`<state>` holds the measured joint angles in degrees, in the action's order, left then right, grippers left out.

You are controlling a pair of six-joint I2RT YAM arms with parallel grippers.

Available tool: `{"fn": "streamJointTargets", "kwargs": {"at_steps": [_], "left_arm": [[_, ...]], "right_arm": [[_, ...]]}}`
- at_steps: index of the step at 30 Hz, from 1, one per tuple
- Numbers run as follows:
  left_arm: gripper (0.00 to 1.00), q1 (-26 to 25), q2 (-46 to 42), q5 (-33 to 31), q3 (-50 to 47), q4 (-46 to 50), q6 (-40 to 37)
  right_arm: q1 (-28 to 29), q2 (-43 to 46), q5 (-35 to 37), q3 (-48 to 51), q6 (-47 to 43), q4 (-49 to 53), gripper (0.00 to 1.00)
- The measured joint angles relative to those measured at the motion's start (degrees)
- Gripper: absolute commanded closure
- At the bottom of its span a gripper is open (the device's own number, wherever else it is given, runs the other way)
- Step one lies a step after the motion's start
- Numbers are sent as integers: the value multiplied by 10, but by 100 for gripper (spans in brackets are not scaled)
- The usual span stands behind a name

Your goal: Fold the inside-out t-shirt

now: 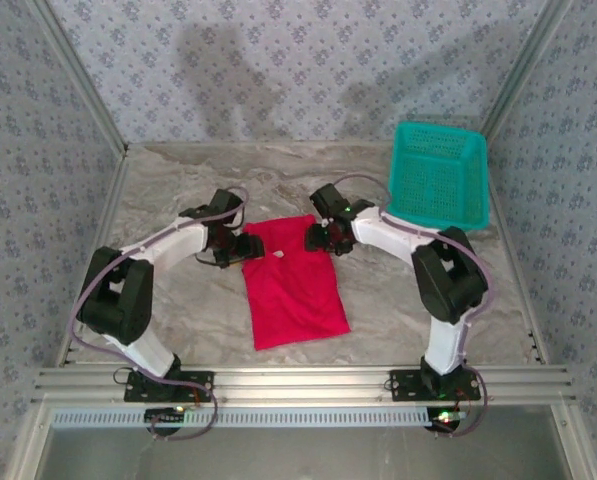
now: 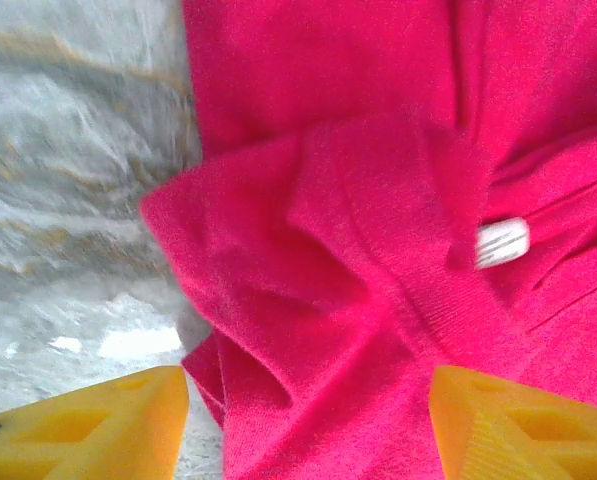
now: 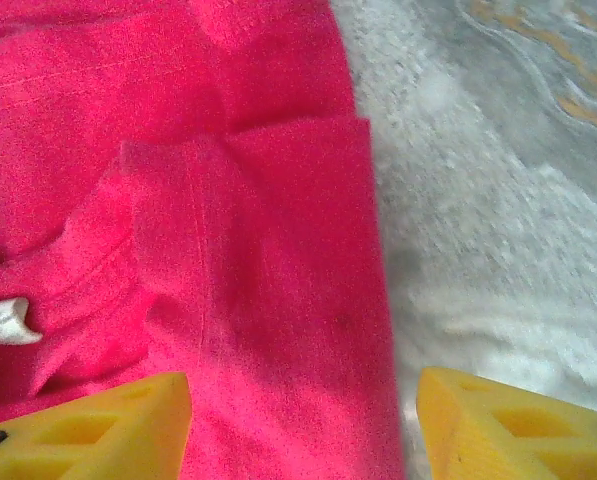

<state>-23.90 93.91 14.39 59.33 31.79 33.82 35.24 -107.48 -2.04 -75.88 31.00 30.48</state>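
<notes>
the inside-out t-shirt (image 1: 290,285) lies at the table's centre, folded to a broad rectangle. the left gripper (image 1: 246,249) at its 11 o'clock corner and the right gripper (image 1: 318,239) at 1 o'clock both stand spread, pinching nothing. the robot should probably pinch both corners evenly, then draw them toward 6 o'clock. any writing on the white tag (image 2: 502,242) is too blurred to read.

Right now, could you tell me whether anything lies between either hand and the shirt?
Nothing visible does. The left hand and the right hand both hang open at the far corners of the shirt, with bare cloth directly beneath them. The basket stands apart at the far right.
</notes>
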Motion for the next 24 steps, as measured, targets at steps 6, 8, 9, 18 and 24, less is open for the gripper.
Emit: {"fn": "streamJointTargets", "kwargs": {"at_steps": [6,8,9,18,24], "left_arm": [[48,0,17,28,-34,-38,23],[61,0,26,31,-34,-50,32],[67,0,29,32,-34,-53,31],[96,0,20,21,-34,-46,42],[100,-15,-21,-12,-7,-2,41]], "right_arm": [[-1,-56,-18,-40,-34,6,47],[-1,-61,-21,-43,-40,6,63],[-1,-62,-23,-43,-39,7,68],[-1,-59,-23,-43,-37,25,100],[0,-33,-22,-43,-36,46,100]]}}
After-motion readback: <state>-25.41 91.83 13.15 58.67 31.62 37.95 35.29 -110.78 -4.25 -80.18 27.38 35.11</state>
